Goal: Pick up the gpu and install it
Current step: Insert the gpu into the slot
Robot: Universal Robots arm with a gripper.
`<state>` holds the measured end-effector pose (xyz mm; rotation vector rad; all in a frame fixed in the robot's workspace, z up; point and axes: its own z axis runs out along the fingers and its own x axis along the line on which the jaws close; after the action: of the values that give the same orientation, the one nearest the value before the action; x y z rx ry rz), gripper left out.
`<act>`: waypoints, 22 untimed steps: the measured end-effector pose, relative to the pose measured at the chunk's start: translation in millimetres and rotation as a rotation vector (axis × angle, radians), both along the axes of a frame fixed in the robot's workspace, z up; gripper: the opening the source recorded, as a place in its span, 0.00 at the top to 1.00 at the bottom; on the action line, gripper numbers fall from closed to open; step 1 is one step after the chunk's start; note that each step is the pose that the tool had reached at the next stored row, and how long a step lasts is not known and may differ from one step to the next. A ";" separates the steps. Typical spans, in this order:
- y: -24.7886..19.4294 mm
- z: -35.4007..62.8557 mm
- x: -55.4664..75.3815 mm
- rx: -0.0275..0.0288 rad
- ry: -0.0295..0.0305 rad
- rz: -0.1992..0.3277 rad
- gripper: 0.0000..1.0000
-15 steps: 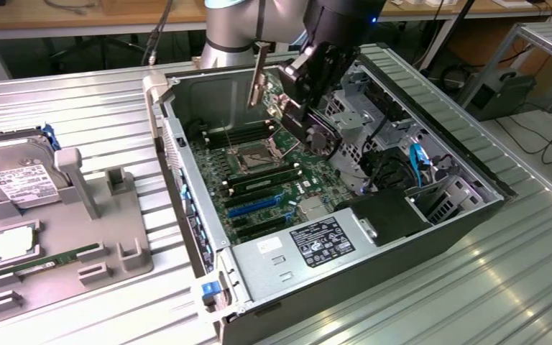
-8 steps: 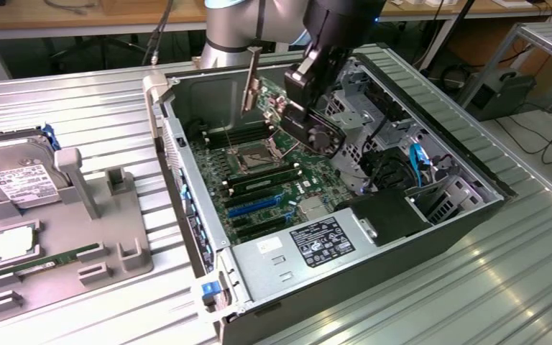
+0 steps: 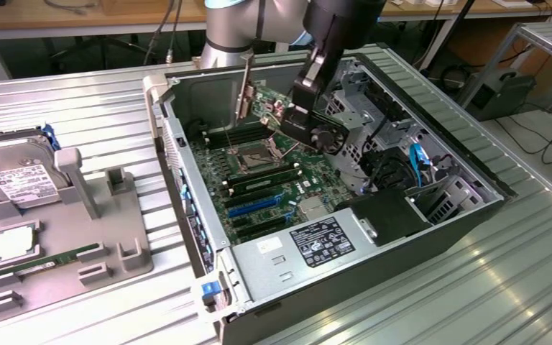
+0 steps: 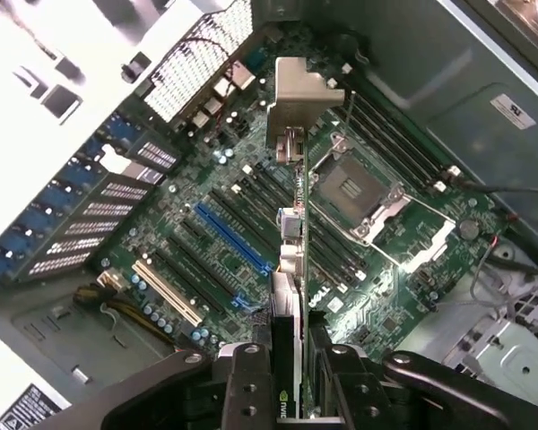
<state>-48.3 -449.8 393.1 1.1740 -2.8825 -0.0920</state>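
My gripper (image 3: 300, 118) is shut on the gpu (image 3: 264, 108) and holds it on edge inside the open computer case (image 3: 185, 180), above the motherboard (image 3: 267, 180). The card's silver bracket (image 3: 244, 83) points toward the case's rear wall. In the wrist view the gpu (image 4: 287, 296) runs edge-on away from my gripper (image 4: 291, 363), whose fingers (image 4: 247, 376) clamp it from both sides. Its bracket (image 4: 298, 90) is at the far end. The card hangs over the board between the blue expansion slot (image 4: 233, 237) and the CPU socket (image 4: 354, 188), not touching the slots.
A grey fixture tray (image 3: 113, 237) on the exterior view's left holds a hard drive (image 3: 17, 180), a CPU (image 3: 12, 244) and a green memory stick (image 3: 46, 260). Inside the case are the power supply (image 3: 324, 241), drive cages (image 3: 353, 115) and cables (image 3: 415, 162).
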 end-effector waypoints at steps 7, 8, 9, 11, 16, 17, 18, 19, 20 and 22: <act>0.0 -1.8 0.0 0.0001 -0.0065 0.173 0.74; 0.0 -2.1 0.0 0.0001 -0.0074 0.199 0.74; 0.0 -2.3 0.0 0.0001 -0.0082 0.221 0.74; 0.0 -2.7 0.0 0.0001 -0.0094 0.258 0.74; 0.0 -3.7 0.0 0.0001 -0.0125 0.349 0.74; 0.0 -3.9 0.0 0.0001 -0.0131 0.368 0.74; 0.0 -4.1 0.0 0.0001 -0.0138 0.386 0.74; 0.0 -4.3 0.0 0.0001 -0.0145 0.405 0.74; 0.0 -4.5 0.0 0.0001 -0.0151 0.424 0.74; 0.0 -5.0 0.0 0.0002 -0.0163 0.459 0.74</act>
<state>-48.3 -449.8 388.2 1.8014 -2.5416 -0.0705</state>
